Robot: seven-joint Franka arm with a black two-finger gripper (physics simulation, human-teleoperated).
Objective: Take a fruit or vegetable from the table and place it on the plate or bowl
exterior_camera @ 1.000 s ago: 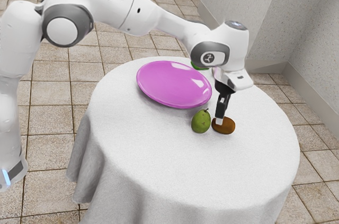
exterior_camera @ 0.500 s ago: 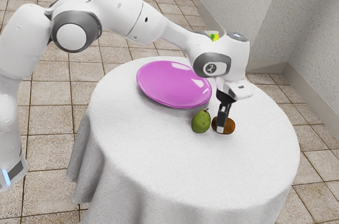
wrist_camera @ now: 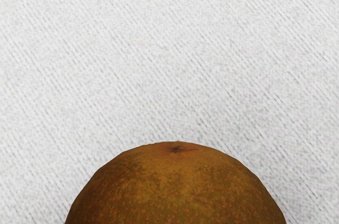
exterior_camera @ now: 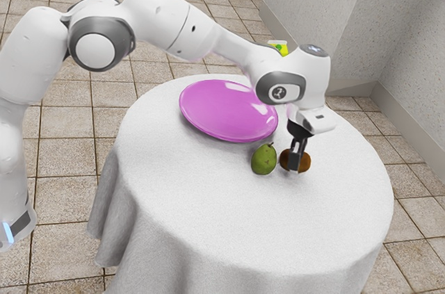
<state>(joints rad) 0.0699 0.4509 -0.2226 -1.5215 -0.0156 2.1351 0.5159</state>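
Brown and faintly speckled, the round fruit (exterior_camera: pixel 285 162) sits directly under the tool (exterior_camera: pixel 298 162), whose two black fingers reach down over it and press against it from two sides, so the tool is closed on the fruit. From the hand's own camera the brown fruit (wrist_camera: pixel 175 192) bulges up just beneath the tool, a small dark dimple at its crown, with the white woven cloth of the table (wrist_camera: pixel 159 49) spread out beyond it. Whether the fruit rests on the cloth or has just left it I cannot tell; it is at most barely above the table (exterior_camera: pixel 229 224). Just beside the tool, on the side toward the exterior view's left, stands a green pear (exterior_camera: pixel 263 160), stem up, close to the gripped fruit but apart from it. Beyond the pear and farther from the tool on that same side lies the purple plate (exterior_camera: pixel 222 110), carrying nothing. Behind the tool's wrist, a small yellow-green object (exterior_camera: pixel 278 48) peeks over the arm.
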